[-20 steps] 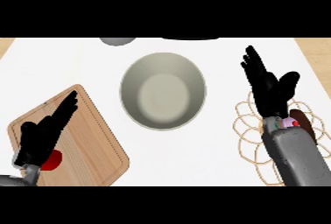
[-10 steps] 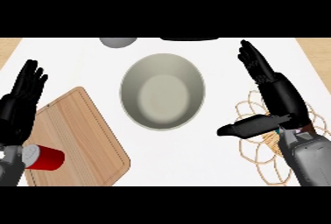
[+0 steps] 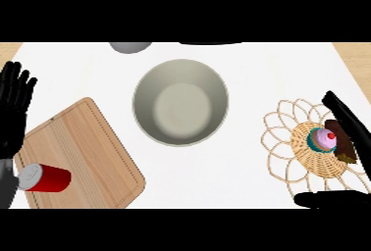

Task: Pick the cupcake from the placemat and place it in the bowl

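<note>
A cupcake (image 3: pixel 325 141) with pink frosting and a red cherry sits at the middle of a woven placemat (image 3: pixel 291 147) at the right. My right hand (image 3: pixel 346 126) is open around it: straight fingers lie just beyond the cupcake on its right, and the thumb (image 3: pixel 328 199) points left below the mat. The fingers partly cover a brown shape beside the cupcake. A grey-green bowl (image 3: pixel 181 101) stands empty at the counter's middle. My left hand (image 3: pixel 13 104) is open at the left edge, fingers up, resting.
A wooden cutting board (image 3: pixel 87 152) lies at the lower left with a red can (image 3: pixel 45 178) standing upright upon it. A grey round object (image 3: pixel 130 46) shows at the top edge. Tan counter strips flank the white surface.
My right hand has moved down and right, from above the placemat to beside the cupcake, which now shows. The left hand stays at the left edge.
</note>
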You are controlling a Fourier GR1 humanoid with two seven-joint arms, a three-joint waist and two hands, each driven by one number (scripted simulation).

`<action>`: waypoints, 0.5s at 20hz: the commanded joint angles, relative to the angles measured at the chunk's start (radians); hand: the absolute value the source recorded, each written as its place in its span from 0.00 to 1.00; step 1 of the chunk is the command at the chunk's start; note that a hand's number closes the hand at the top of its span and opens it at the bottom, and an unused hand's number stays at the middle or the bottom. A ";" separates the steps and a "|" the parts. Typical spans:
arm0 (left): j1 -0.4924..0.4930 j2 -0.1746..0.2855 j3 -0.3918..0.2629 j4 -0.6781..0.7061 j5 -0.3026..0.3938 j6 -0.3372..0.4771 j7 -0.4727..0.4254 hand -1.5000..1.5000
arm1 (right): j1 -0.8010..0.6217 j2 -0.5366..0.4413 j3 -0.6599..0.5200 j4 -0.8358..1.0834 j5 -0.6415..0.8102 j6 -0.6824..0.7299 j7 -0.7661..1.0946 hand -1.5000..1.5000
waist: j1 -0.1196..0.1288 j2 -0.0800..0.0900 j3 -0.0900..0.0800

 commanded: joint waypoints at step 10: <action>-0.026 -0.013 0.021 0.031 -0.025 0.002 -0.018 0.50 | 0.159 -0.500 -0.368 -0.161 -0.085 0.368 0.333 0.00 | -0.003 0.002 -0.002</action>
